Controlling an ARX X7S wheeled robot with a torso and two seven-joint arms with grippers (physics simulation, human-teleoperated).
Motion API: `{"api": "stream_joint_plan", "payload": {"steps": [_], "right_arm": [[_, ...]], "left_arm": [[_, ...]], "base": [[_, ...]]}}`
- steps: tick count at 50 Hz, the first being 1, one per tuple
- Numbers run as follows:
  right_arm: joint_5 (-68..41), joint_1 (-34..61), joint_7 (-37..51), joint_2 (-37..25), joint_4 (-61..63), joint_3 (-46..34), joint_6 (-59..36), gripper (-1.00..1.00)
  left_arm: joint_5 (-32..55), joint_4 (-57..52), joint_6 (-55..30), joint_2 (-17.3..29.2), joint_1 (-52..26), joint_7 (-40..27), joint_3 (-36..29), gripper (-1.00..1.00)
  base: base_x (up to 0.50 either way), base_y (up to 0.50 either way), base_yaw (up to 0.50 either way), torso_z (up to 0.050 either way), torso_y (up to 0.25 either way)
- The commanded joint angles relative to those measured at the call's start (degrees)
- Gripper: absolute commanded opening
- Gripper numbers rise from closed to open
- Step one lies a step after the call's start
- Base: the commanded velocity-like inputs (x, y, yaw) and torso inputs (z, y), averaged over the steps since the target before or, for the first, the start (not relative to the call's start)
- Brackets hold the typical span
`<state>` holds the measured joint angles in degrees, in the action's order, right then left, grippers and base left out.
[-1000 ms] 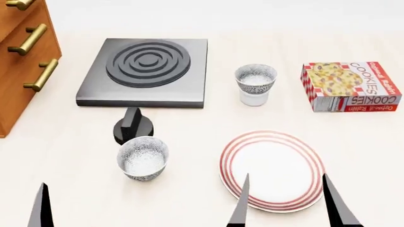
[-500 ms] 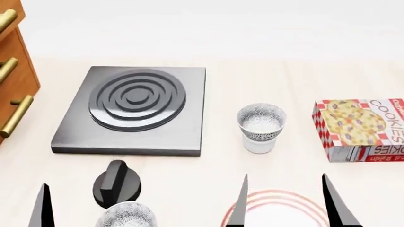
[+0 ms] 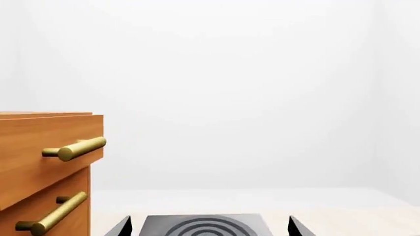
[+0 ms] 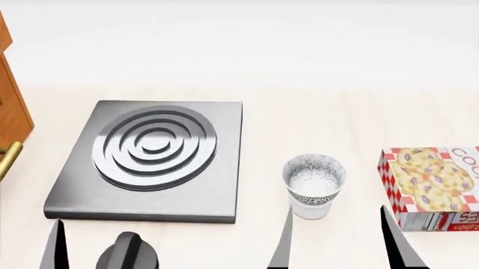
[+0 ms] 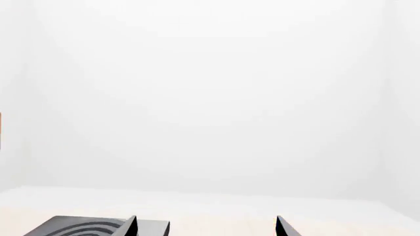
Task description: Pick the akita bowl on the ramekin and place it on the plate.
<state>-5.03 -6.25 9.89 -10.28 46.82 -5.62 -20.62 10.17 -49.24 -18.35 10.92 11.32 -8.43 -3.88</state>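
Note:
The speckled akita bowl sits upright in the white ramekin on the light counter, right of the hob. My right gripper is open and empty at the near edge of the head view. Its left finger stands just in front of the ramekin without touching it. Of my left gripper only one finger shows there, at the near left. In the left wrist view the left gripper is open, with the hob beyond it. The right gripper is open in its wrist view too. The plate is out of view.
A grey hob with concentric rings lies at centre left, its black knob in front of it. A cookie box lies at the right. A wooden drawer unit with brass handles stands at the left.
The head view has swung up and away: everything slid down the picture, and the plate and the nearer speckled bowl dropped out of it. Both grippers keep their places in the picture, still open.

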Motion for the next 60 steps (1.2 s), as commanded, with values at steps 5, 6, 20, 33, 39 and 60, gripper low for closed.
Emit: {"api": "stream_joint_plan", "payload": {"steps": [5, 6, 20, 33, 39, 60], "right_arm": [[-0.38, -0.03, 0.68, -0.64, -0.5, -0.48, 0.63, 1.0], [-0.27, -0.03, 0.74, -0.7, -0.53, -0.6, 0.66, 1.0], [-0.87, 0.14, 1.49, -1.03, -1.06, -0.68, 0.8, 1.0], [-1.16, -0.32, 1.89, -1.53, -2.17, -0.97, 1.91, 1.0], [-1.23, -0.32, 2.18, -1.72, -2.34, -1.07, 2.04, 1.0], [-1.83, 0.06, 3.4, -2.77, -2.86, -1.9, 2.21, 1.0]], "left_arm": [[-0.21, 0.04, -0.14, 0.94, 0.06, -0.64, -0.93, 1.0], [-0.19, -0.04, -0.25, 1.01, 0.01, -0.66, -1.01, 1.0], [0.25, -0.46, -0.54, 1.67, -0.16, -1.21, -1.36, 1.0], [-0.58, 0.97, 1.45, 1.88, 0.09, -2.53, -0.64, 1.0], [-0.58, 0.85, 1.56, 2.13, 0.15, -2.81, -0.77, 1.0], [1.27, 0.83, 0.69, 2.54, -0.6, -4.72, -0.78, 1.0]], "base": [[0.0, 0.0, 0.0, 0.05, 0.0], [0.0, 0.0, 0.0, 0.05, 0.0], [0.0, 0.0, 0.0, 0.05, 0.0], [0.0, 0.0, 0.0, 0.0, -0.25], [0.0, 0.0, 0.0, 0.0, -0.25], [0.0, 0.0, 0.0, 0.0, -0.214]]}}
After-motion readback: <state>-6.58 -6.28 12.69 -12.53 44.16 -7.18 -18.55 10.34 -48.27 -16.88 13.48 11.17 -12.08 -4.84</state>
